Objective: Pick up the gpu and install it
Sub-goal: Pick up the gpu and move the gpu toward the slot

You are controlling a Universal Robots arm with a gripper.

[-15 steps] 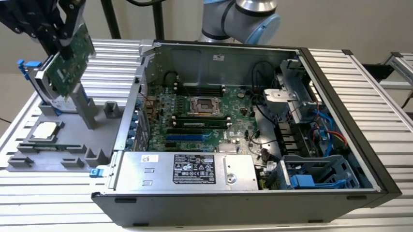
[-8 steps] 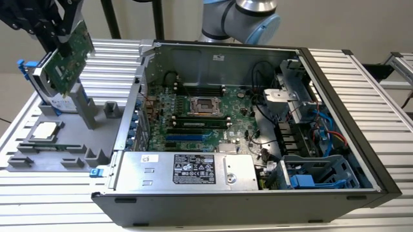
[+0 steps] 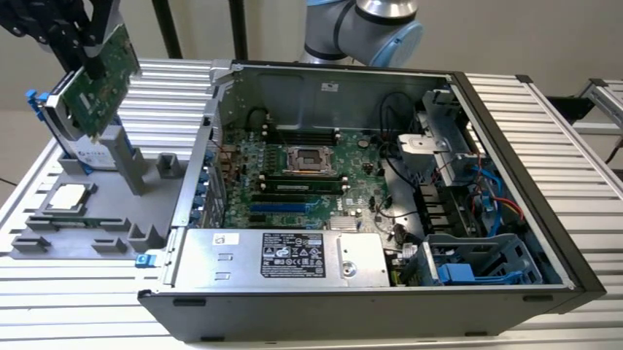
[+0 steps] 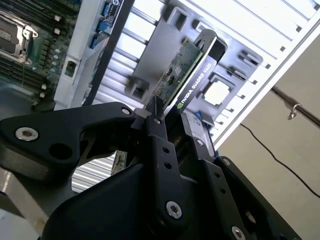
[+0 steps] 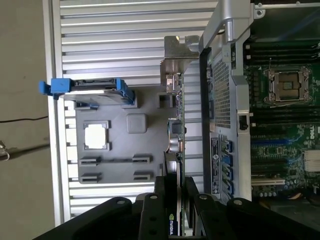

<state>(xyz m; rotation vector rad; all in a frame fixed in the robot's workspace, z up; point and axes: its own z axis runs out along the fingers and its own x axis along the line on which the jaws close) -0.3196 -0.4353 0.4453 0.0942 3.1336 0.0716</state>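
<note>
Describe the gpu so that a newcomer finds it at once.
Beside the open case, at the exterior view's left, lies a grey tray. Over it the gripper holds the gpu: a thin green card, tilted, unlike the silver chip lying flat.

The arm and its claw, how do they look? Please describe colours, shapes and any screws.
The arm has a rounded silver-grey joint with a light blue cap. The claw is matte black: broad rounded link plates carry two narrow flat fingers, each with a row of small holes. Silver screw heads sit at the pivots.
</note>
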